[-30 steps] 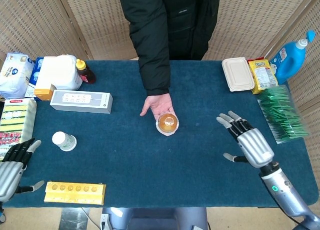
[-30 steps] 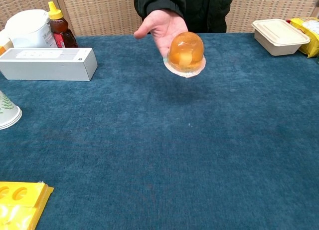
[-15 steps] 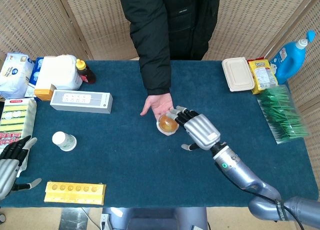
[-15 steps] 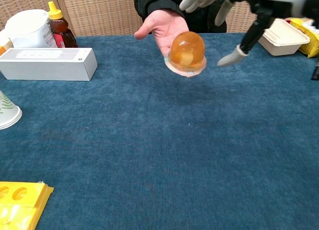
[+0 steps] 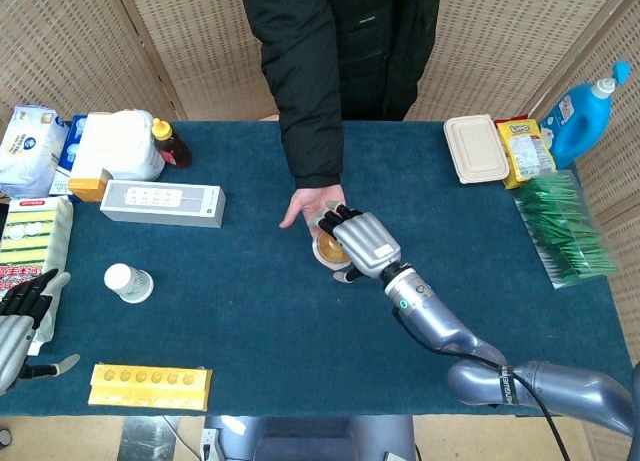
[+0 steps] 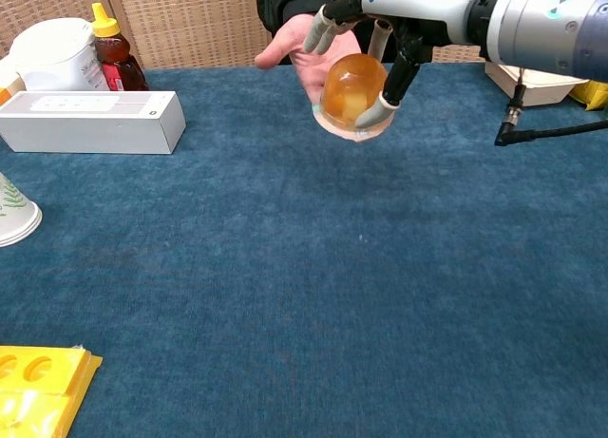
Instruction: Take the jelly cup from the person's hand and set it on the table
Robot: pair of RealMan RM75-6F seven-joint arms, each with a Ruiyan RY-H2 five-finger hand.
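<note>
Right hand (image 6: 366, 39) cages orange domed jelly cup (image 6: 352, 94) on person's upturned palm (image 6: 306, 47); fingers spread, not yet clamped.

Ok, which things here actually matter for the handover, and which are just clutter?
Matter:
translucent orange jelly cup
person's open palm beneath it
right hand, fingers spread around the cup
bare blue tablecloth

Clutter:
left hand, idle at the edge
white paper cup
yellow moulded tray
long white box
blue detergent bottle

Right robot hand (image 6: 366, 39) extended forward, fingers spread, left robot hand (image 5: 18, 321) raised
</note>
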